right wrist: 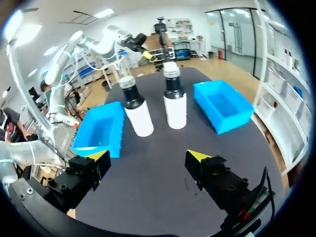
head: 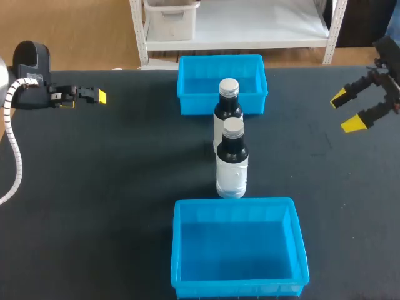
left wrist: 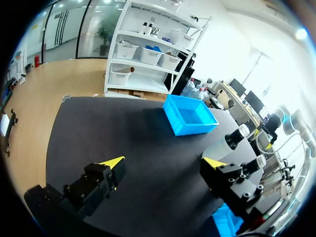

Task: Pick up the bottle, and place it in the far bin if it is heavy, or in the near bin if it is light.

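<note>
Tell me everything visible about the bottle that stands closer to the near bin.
The near bottle stands upright on the dark table, just beyond the near bin. Silver-grey screw cap, dark neck and shoulders, white label around the lower body. The second bottle stands behind it, apart. Neither the left pincer nor the right pincer touches it.

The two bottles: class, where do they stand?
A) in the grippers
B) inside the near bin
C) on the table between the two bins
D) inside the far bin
C: the nearer bottle and the farther bottle both stand upright on the table, between the far bin and the near bin.
</note>
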`<state>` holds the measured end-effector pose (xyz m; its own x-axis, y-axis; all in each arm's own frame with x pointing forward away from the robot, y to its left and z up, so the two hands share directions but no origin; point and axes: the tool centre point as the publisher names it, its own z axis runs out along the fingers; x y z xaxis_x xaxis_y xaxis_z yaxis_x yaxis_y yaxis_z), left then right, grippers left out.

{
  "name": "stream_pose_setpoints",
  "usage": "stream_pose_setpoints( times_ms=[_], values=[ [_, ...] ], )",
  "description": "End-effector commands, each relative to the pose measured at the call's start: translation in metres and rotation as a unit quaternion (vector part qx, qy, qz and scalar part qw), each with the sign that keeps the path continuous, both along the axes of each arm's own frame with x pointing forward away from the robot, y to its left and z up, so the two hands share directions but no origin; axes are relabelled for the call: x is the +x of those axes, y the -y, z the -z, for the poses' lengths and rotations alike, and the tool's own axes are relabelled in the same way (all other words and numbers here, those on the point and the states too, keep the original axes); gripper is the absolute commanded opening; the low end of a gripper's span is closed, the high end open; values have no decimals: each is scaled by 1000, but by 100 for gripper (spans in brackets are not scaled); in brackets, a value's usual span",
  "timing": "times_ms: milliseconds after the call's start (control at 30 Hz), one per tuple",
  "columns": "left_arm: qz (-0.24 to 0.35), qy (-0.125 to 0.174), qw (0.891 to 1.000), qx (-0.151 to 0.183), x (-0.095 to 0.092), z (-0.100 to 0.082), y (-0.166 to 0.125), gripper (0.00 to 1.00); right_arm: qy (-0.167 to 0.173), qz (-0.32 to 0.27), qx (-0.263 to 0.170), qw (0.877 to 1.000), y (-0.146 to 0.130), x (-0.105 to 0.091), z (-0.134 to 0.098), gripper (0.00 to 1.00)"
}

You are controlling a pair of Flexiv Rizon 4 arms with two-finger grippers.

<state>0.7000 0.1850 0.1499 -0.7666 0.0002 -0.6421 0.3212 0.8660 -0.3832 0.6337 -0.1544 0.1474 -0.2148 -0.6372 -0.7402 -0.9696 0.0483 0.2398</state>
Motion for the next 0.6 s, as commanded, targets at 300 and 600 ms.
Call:
stream_pose_setpoints(
  times_ms=[300, 600],
  values=[
    [0, 0, 1000, 0, 0, 0, 0, 100, 84, 63, -6, 994, -14, -18, 12, 100],
    [0, 0, 1000, 0, 0, 0, 0, 100, 101, 73, 7, 992, -32, -30, 16, 100]
  ],
)
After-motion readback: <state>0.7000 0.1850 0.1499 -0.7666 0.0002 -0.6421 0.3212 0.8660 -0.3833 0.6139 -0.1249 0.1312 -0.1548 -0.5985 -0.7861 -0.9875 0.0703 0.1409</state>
